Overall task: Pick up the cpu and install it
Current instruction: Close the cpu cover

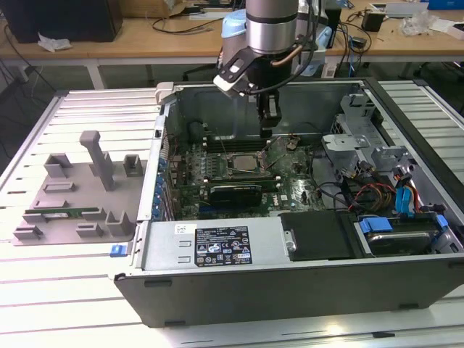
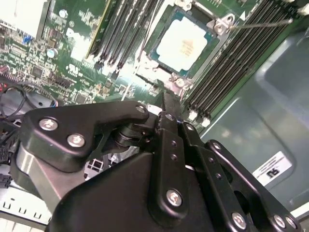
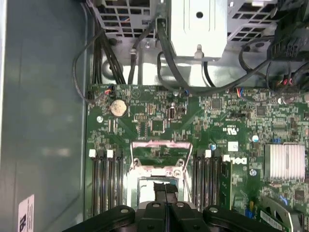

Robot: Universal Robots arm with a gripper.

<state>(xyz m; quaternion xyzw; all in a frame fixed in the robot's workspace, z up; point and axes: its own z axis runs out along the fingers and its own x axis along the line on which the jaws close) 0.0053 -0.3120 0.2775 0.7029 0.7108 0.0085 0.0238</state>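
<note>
Gripper (image 2: 168,98): fingers being held pressed together, empty, over motherboard (image 2: 72,63); cpu (image 2: 186,44) being cradled in its socket (image 2: 218,25) nearby.

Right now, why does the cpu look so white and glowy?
In the second wrist view, light bounces off the cpu, whose shiny top washes out pale; the claw up close looks dark. In the exterior view, it looks dimmer.

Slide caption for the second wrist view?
The cpu lies in its motherboard socket between memory slots; the shut gripper hangs just off one edge.
</note>
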